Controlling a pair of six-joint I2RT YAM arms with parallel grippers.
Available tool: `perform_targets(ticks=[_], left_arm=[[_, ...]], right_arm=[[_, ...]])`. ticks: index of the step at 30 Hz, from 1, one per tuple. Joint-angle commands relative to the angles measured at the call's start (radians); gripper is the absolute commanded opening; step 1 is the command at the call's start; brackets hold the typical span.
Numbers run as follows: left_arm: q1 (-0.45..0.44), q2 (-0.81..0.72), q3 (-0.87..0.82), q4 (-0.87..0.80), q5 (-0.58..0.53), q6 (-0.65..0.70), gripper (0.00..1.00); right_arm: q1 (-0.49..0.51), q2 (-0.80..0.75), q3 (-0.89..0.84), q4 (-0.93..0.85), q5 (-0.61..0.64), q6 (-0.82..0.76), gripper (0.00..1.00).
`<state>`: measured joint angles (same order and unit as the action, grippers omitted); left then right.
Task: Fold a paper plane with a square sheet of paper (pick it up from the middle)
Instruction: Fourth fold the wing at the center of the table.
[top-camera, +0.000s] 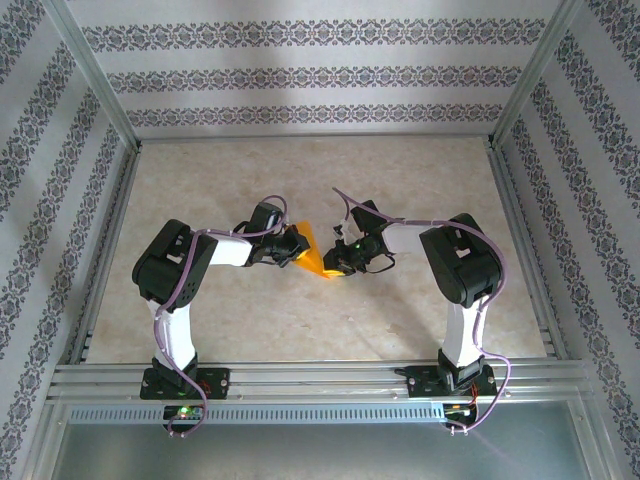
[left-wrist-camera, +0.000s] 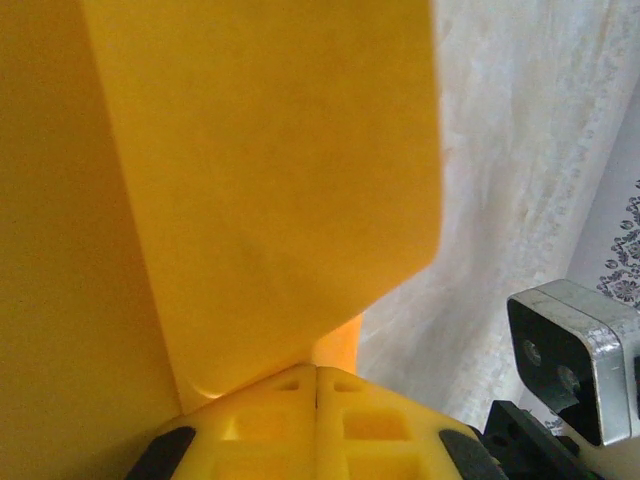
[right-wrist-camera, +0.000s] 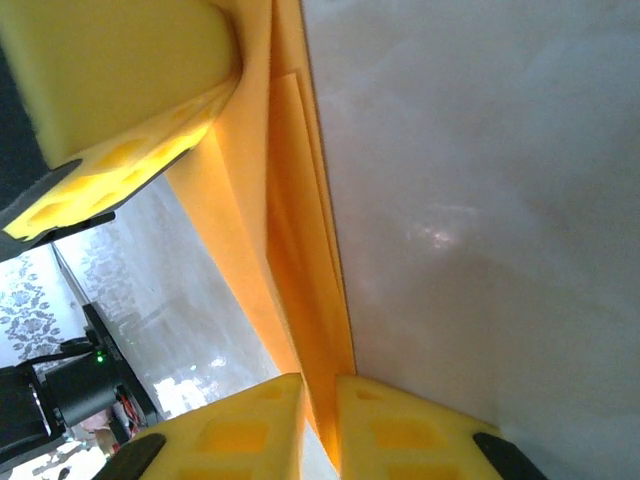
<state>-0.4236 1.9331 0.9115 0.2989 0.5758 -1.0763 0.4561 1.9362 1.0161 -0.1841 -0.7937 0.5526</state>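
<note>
The orange sheet of paper is folded into a narrow, layered shape that tapers to a point, held above the middle of the table between both arms. I cannot tell whether its shape is that of the paper plane. My left gripper is shut on its left part. In the left wrist view the yellow fingertips meet with the paper pinched at their seam. My right gripper is part open around the right part. In the right wrist view the paper's layers run down between the two pads.
The pale marble-patterned table lies under the paper, bounded by aluminium rails at the near edge and patterned walls around. The left gripper's yellow finger shows close by in the right wrist view. The right wrist camera housing sits near the left gripper.
</note>
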Motion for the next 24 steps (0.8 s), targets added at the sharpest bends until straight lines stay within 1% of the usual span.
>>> perform_targets(ticks=[1, 4, 7, 10, 14, 17, 24], left_arm=[[0.006, 0.047, -0.004, -0.073, -0.013, 0.032, 0.04], [0.005, 0.046, -0.007, -0.075, -0.011, 0.033, 0.04], [0.008, 0.047, -0.006, -0.08, -0.008, 0.036, 0.04], [0.007, 0.047, -0.009, -0.076, -0.007, 0.035, 0.04], [0.008, 0.049, -0.008, -0.078, -0.005, 0.035, 0.04], [0.008, 0.053, -0.003, -0.078, 0.001, 0.035, 0.04], [0.007, 0.053, 0.003, -0.086, 0.001, 0.032, 0.04]], right_arm=[[-0.004, -0.063, -0.024, -0.01, 0.054, 0.012, 0.25], [-0.017, -0.164, -0.046, 0.011, 0.079, 0.006, 0.31], [-0.014, -0.202, -0.043, 0.006, 0.079, -0.012, 0.32], [0.011, -0.178, -0.017, 0.016, 0.037, -0.007, 0.26], [0.057, -0.131, 0.018, 0.027, 0.031, 0.006, 0.2], [0.068, -0.093, 0.038, 0.04, 0.042, 0.013, 0.17], [0.075, -0.016, 0.077, 0.021, 0.079, 0.012, 0.15]])
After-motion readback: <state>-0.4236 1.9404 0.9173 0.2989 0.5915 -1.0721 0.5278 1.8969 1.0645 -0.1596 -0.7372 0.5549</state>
